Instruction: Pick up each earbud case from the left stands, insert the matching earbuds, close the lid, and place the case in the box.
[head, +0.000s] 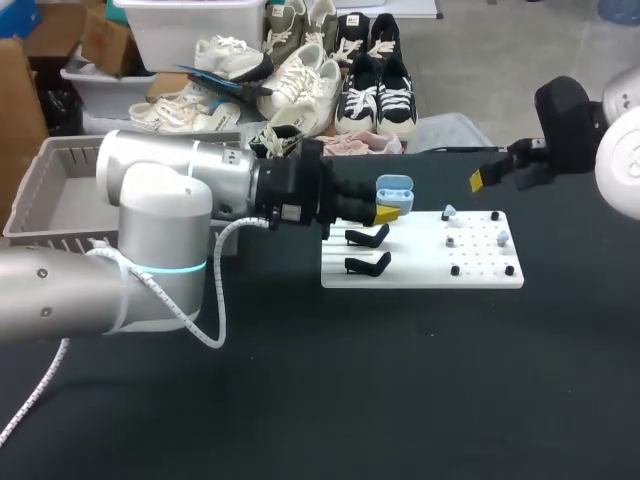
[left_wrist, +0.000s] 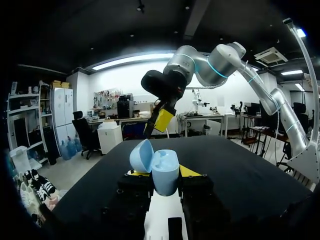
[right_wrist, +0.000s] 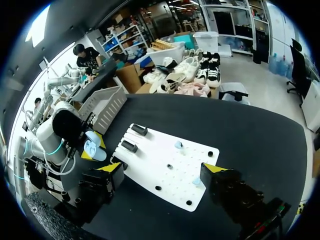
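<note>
Black cloth covers the table (head: 300, 410), and a white board (head: 420, 274) lies on it. The left jaws are closed on a pale blue earbud case (left_wrist: 164, 172), with a yellow tip (left_wrist: 189, 171) pressed to each side. The case stands upright and its lid (left_wrist: 141, 155) is swung open. In the head view the case is over the board's left end, just behind two black stands (head: 368, 237). It rests on no stand but is held up in the air by the fingers.

The right jaws are spread wide and hold nothing, their yellow fingertips (right_wrist: 110, 167) well apart. They hang above the table off the board's far right corner. Two pale blue earbuds (head: 449, 212) sit on the board's right half among small black pegs (head: 455, 270). A grey box (head: 45, 190) stands at the table's left edge, beside the left arm (head: 170, 190).
</note>
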